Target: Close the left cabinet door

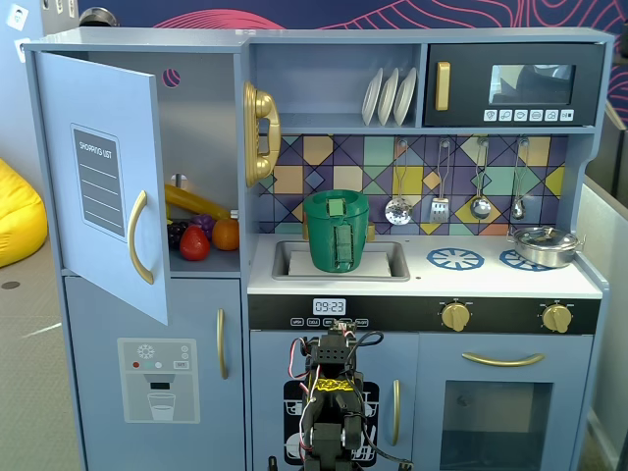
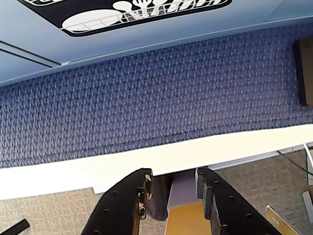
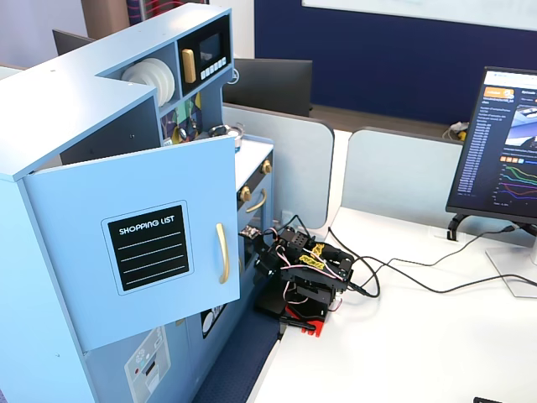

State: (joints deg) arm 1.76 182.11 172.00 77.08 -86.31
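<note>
The left cabinet door [image 1: 103,182] is a light-blue panel with a black "SHOPPING LIST" board and a curved gold handle [image 1: 140,250]. It stands swung wide open from its left hinge, and it also shows open in the side fixed view [image 3: 143,252]. My arm [image 1: 332,412] sits folded low in front of the kitchen's middle, right of and below the door and well clear of it; it also shows in the side fixed view [image 3: 306,273]. In the wrist view my gripper [image 2: 173,171] is open and empty, pointing down over the white table edge [image 2: 98,171] and blue carpet [image 2: 156,98].
Toy fruit [image 1: 194,240] lies inside the open cabinet. A gold phone [image 1: 260,132] hangs right of the opening. A green pot [image 1: 337,231] sits in the sink. The dispenser door [image 1: 162,378] is below. A monitor [image 3: 503,143] and cables [image 3: 403,269] are on the desk.
</note>
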